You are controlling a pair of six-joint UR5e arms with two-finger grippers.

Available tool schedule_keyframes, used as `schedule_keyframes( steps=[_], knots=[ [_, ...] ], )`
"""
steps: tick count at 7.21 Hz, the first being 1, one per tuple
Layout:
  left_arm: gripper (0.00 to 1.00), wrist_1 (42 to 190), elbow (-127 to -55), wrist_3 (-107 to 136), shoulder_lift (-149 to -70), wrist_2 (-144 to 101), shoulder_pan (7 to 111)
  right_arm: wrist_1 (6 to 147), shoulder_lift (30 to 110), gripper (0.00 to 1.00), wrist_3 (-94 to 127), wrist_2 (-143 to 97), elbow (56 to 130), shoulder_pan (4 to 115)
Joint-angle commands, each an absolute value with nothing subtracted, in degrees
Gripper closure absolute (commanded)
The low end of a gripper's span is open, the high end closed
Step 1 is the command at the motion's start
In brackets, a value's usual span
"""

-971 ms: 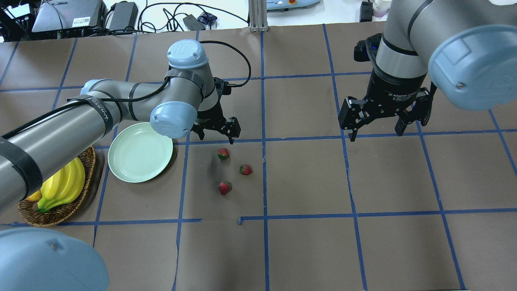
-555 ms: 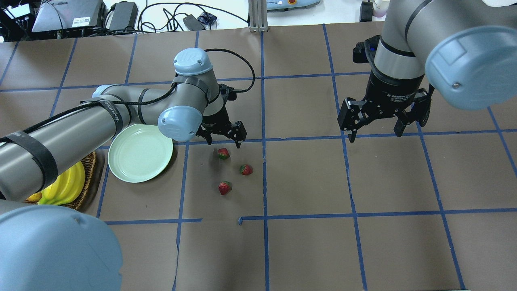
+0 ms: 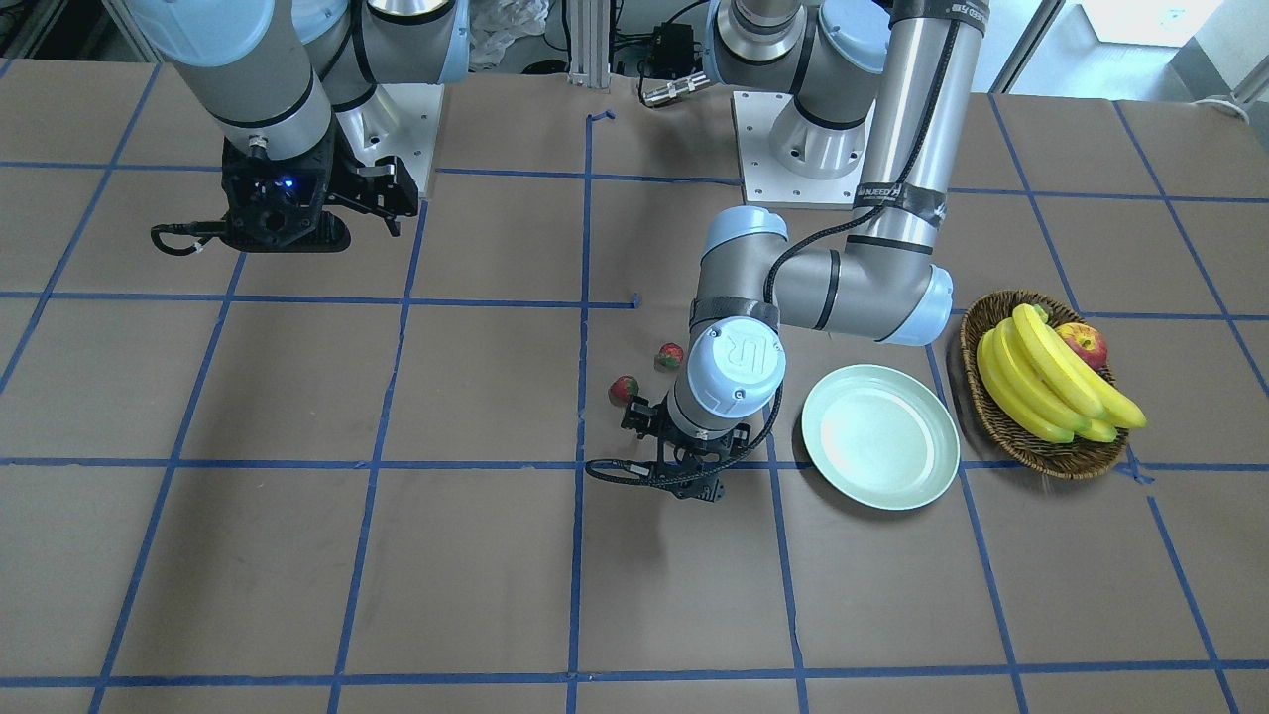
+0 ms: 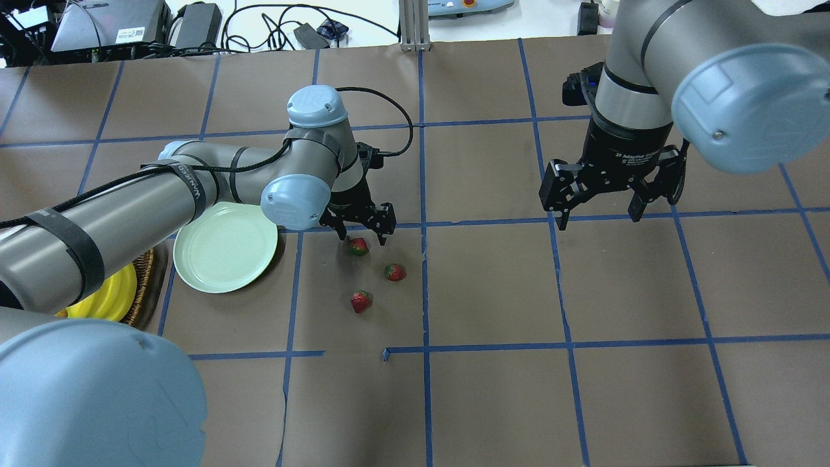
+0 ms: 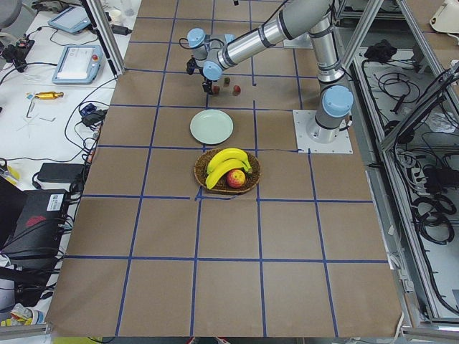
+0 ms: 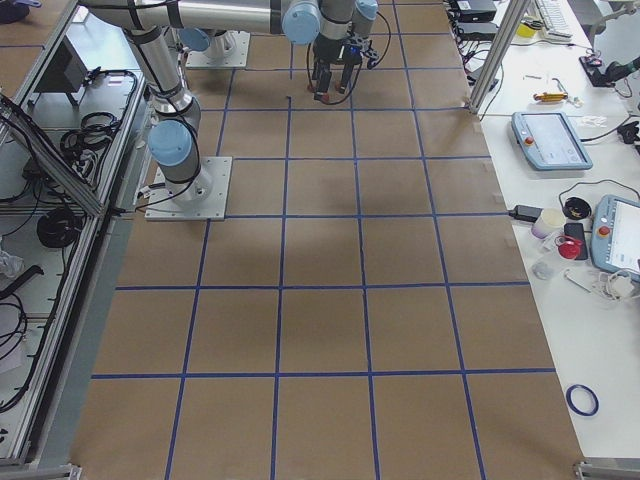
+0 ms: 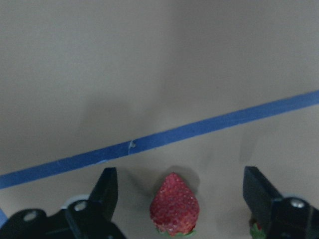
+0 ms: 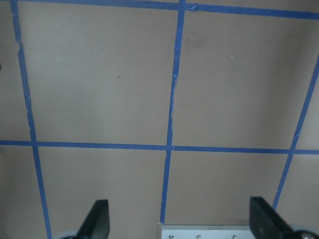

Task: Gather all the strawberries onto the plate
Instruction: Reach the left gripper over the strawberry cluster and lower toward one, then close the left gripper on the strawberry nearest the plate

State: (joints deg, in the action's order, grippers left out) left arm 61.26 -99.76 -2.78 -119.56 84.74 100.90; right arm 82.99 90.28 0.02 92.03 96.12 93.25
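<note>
Three strawberries lie on the brown table: one point(image 4: 358, 246) right under my left gripper, one point(image 4: 395, 272) to its right and one point(image 4: 360, 301) nearer my base. My left gripper point(image 4: 362, 236) is open and points down. In the left wrist view its fingers point(image 7: 102, 191) stand on either side of the strawberry point(image 7: 174, 204) without touching it. The mint-green plate point(image 4: 225, 245) sits to the left of the gripper with nothing on it. My right gripper point(image 4: 598, 219) hangs open above bare table far to the right, and holds nothing point(image 8: 180, 219).
A wicker basket point(image 3: 991, 426) holding bananas point(image 3: 1041, 382) and an apple point(image 3: 1084, 342) stands beyond the plate point(image 3: 880, 450), on the robot's left. Blue tape lines grid the table. Cables and devices lie past its far edge.
My left gripper has moved down, closer to the strawberry beneath it. The right arm has drifted slightly. The strawberries have not moved.
</note>
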Motion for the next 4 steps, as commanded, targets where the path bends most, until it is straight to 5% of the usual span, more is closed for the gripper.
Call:
schedule_keyframes(
  steps=[1,4],
  knots=[
    [0.32,62.04,-100.19,-2.64,-119.44,87.08,101.16,83.32,89.65,0.0,0.09,92.02,96.07,93.25],
    [0.43,62.66,-101.07,-2.9,-118.48,87.54,101.16,83.67,89.47,0.0,0.09,92.11,96.15,93.25]
  ],
)
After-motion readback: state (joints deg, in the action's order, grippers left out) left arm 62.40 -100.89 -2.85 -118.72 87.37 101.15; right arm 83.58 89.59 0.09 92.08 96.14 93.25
